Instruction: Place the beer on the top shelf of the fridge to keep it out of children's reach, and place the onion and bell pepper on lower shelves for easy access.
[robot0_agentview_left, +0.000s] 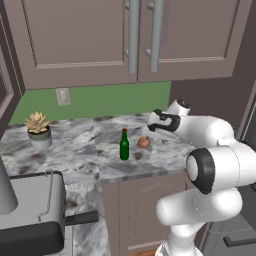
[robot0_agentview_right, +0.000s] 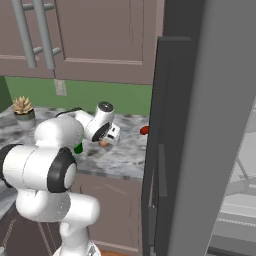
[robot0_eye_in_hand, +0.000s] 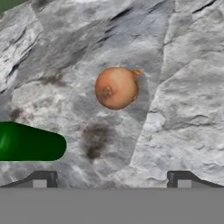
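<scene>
The beer (robot0_agentview_left: 124, 145), a dark green bottle with a red cap, stands upright on the marble counter (robot0_agentview_left: 85, 145). Just right of it lies the onion (robot0_agentview_left: 144, 142), an orange-tan ball. My gripper (robot0_agentview_left: 152, 125) hovers open a little above the onion, touching nothing. In the hand view the onion (robot0_eye_in_hand: 116, 87) sits ahead, between the wide-apart fingertips (robot0_eye_in_hand: 41, 179), with the beer (robot0_eye_in_hand: 30, 142) at the left. The red bell pepper (robot0_agentview_right: 144, 130) lies further along the counter, by the edge of the fridge (robot0_agentview_right: 215, 125) door. Pale lower shelves (robot0_agentview_right: 237, 200) show inside; the top shelf is out of view.
A potted succulent (robot0_agentview_left: 38, 128) stands at the counter's back left. A grey appliance with a black handle (robot0_agentview_left: 30, 210) fills the lower left. Brown wall cupboards (robot0_agentview_left: 125, 35) hang above. The open fridge door's dark edge (robot0_agentview_right: 162, 150) stands close to the right of the arm.
</scene>
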